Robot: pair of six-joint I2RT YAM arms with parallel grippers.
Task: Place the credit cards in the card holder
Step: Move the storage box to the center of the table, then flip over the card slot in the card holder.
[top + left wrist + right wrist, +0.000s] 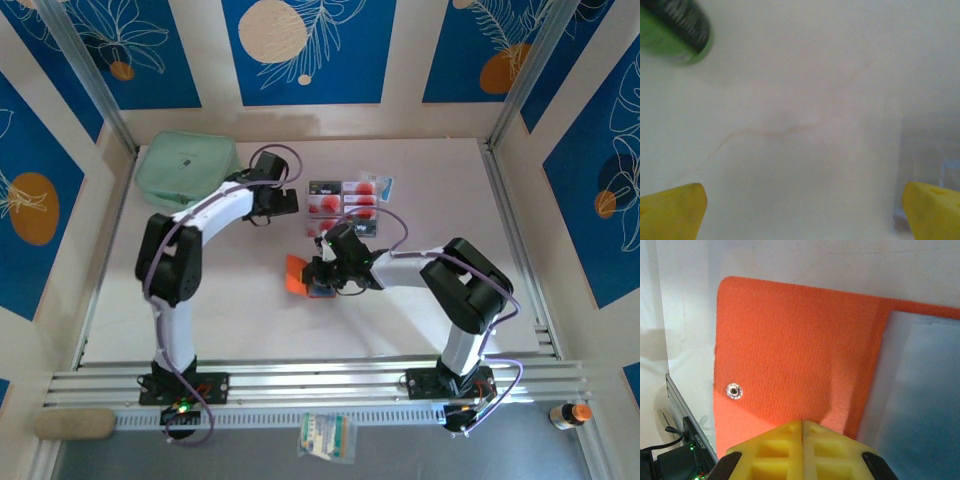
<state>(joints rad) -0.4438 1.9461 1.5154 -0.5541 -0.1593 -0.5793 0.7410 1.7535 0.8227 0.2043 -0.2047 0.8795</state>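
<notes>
A mint-green pouch (185,165) lies at the far left of the counter (430,210). Just right of it, the left fingers (670,212) are spread wide, holding nothing. The orange card holder (790,350) lies open mid-counter (snap stud (733,390) showing). The right fingers (785,452) are pressed together at its edge; whether they pinch it I cannot tell. The credit cards (345,197) lie in rows just beyond.

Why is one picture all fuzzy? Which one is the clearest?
Left wrist view: fuzzy all over, with the yellow fingertips and the green-and-black thing smeared and the table pale and washed out. Right wrist view: the sharpest, the card holder showing its woolly weave and shiny snap, with a dark shadow beside the right gripper. Top external view: clear and evenly lit, with soft shadows under the arms.
</notes>
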